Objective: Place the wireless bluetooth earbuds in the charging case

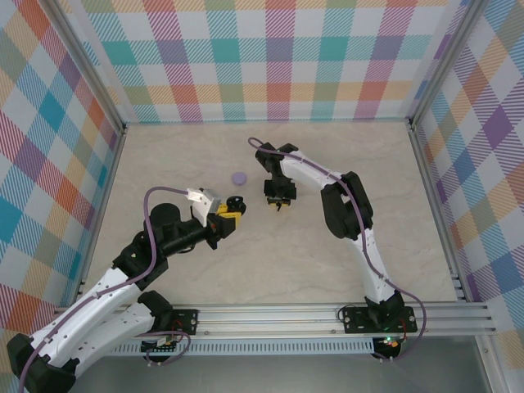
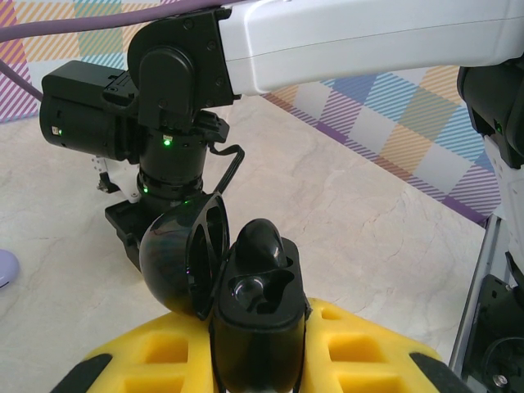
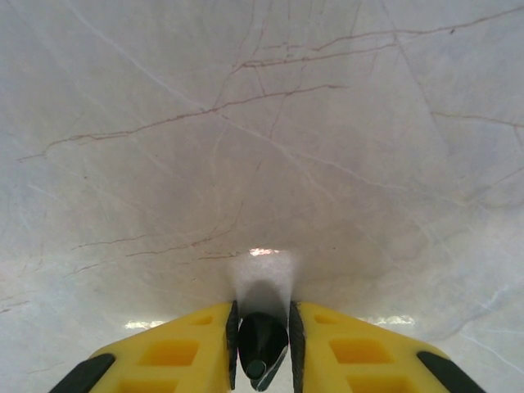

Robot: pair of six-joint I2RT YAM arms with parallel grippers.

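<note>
Top external: left pincer tight on open case, right pincer on black earbud, table edges distant.

— The walls are showing pastel plaid; the table is showing cream marble with thin brown veins.
— The open case is gleaming glossy black, the earbud is looking black too, and the closed case is glowing lavender.
— And the pads are shining yellow.
</note>
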